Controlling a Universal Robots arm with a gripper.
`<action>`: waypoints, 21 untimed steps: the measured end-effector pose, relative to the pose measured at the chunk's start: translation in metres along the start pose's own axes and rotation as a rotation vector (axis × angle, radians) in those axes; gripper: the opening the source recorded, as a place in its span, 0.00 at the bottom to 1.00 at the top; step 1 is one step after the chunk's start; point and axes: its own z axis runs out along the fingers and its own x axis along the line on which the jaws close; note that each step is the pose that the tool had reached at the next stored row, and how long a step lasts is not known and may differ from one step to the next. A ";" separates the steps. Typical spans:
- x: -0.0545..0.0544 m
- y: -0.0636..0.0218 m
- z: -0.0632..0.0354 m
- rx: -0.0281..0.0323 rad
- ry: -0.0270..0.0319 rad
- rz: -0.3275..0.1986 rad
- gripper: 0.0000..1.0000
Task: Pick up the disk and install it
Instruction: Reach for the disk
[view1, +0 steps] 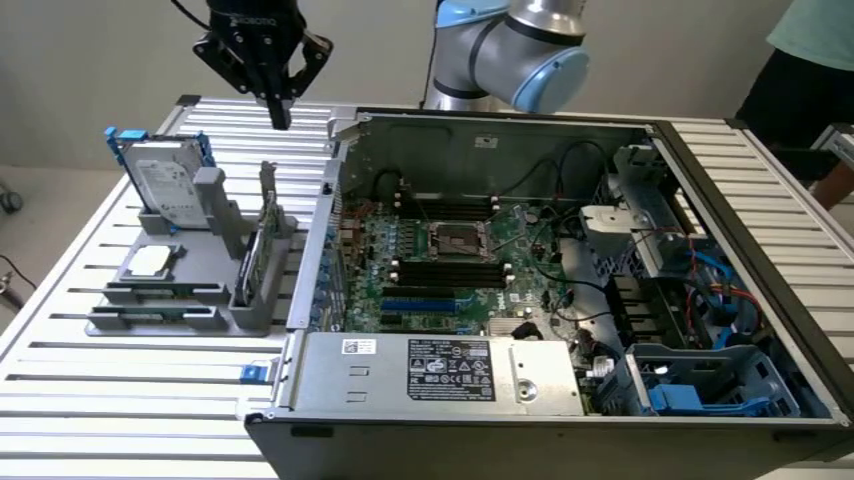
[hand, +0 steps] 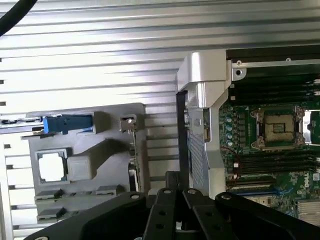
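**Pick not yet begun: gripper shut and empty, disk in its stand**

Nearest in the exterior view lies the open computer case (view1: 481, 140), with blue bay fittings (view1: 681, 398) at its near corner on the exterior view's right. The disk stands outside the case, so I judge the install undone.

Just beside the case, on the exterior view's left, a grey fixture (view1: 174, 315) rests on the slatted table (view1: 80, 420). At the fixture's far end stands the disk (view1: 167, 180). It is on edge and leaning back a little: a flat silver-grey slab with a white label facing the camera, framed by a blue carrier with a tab at its upper corner. From the wrist view it reads edge-on as a blue strip (hand: 67, 124).

Farther back, the gripper (view1: 278, 115) hangs above the table's far edge, between the disk and the case's far corner and well apart from both. Its fingers are pressed together on nothing.

This looks like step 1 of 2 — the approach to the pick. A grasp would call for the jaws to part first. They would then need to line up squarely over the disk's upper edge, clear of the fixture's post beside it.
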 end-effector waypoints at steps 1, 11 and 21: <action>0.005 0.0011 0.0000 0.0000 0.0000 0.000 0.11; 0.051 0.0100 0.0001 0.0000 -0.0002 0.000 0.11; 0.097 0.0174 0.0004 -0.0001 -0.0002 0.000 0.11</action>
